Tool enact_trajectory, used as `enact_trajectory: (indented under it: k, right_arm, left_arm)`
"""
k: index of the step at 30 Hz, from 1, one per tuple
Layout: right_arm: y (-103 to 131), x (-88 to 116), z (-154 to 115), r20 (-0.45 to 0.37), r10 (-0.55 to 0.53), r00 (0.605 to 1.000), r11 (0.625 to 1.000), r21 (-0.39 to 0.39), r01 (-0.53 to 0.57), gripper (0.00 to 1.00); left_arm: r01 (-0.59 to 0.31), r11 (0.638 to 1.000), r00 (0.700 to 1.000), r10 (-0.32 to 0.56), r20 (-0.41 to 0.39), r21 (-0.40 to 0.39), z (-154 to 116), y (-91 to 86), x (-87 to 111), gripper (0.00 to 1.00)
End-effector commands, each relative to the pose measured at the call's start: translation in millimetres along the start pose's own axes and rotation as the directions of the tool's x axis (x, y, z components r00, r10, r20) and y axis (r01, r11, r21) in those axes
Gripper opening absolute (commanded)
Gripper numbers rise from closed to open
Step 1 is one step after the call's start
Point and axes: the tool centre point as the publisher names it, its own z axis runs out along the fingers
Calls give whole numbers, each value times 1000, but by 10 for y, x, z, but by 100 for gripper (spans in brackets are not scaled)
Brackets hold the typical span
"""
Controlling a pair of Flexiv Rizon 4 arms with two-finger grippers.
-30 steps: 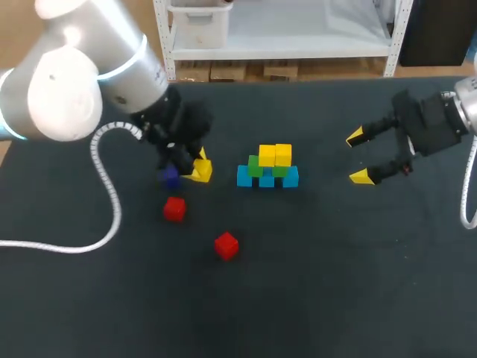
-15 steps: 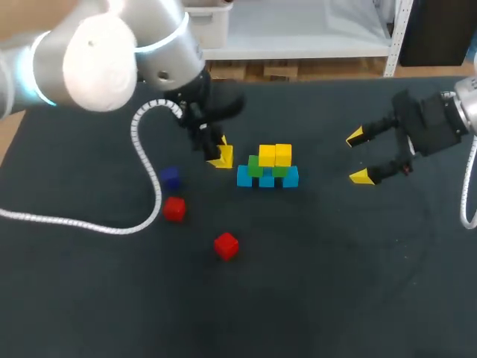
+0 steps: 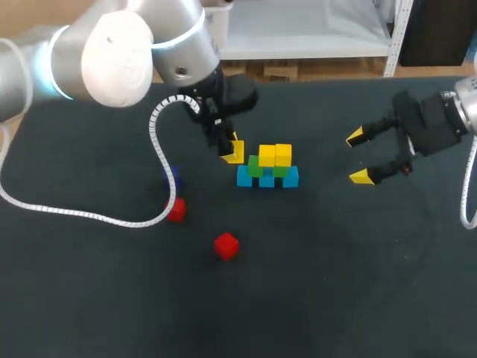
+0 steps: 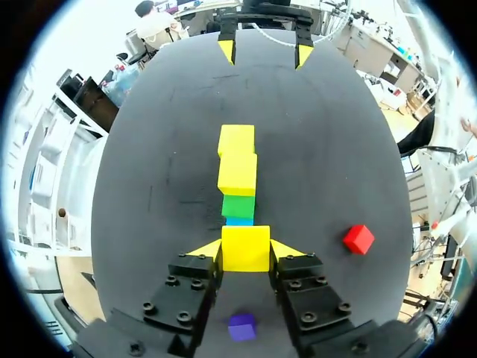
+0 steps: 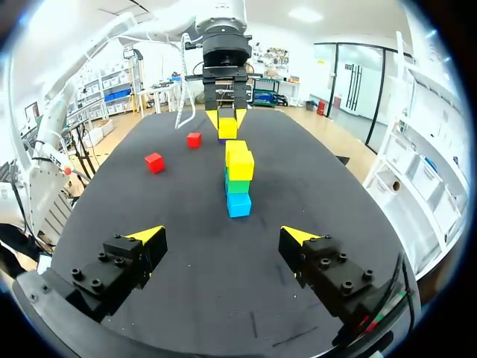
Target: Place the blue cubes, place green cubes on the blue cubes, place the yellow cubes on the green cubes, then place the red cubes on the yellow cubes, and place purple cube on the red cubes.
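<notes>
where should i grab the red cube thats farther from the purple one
Come straight down from above and pinch two opposite side faces of the red cube. It sits flat with open space all round and looks slightly turned, so align the grip to its faces.

From above, the white cable (image 3: 155, 127) crosses the purple cube (image 3: 172, 179) and one red cube (image 3: 177, 212), leaving only part of each showing. In the left wrist view, the yellow cube (image 4: 245, 247) gripped in our left hand (image 4: 246, 249) hides most of the blue cubes (image 4: 239, 221). We see just a strip and cannot count them.
</notes>
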Motion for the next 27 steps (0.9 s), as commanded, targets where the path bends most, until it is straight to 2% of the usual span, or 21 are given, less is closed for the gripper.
enact_trajectory:
  k: [1, 27]
  right_arm:
    - [-6, 3, 8, 2, -1, 1000, 1000, -1, 1, 100]
    - [-6, 3, 8, 2, -1, 1000, 1000, -1, 1, 100]
  left_arm:
    - [1, 1000, 1000, -1, 2, 1, 36, 31, -31, 0]
    - [19, 1000, 1000, -18, 25, -12, 182, 99, -126, 0]
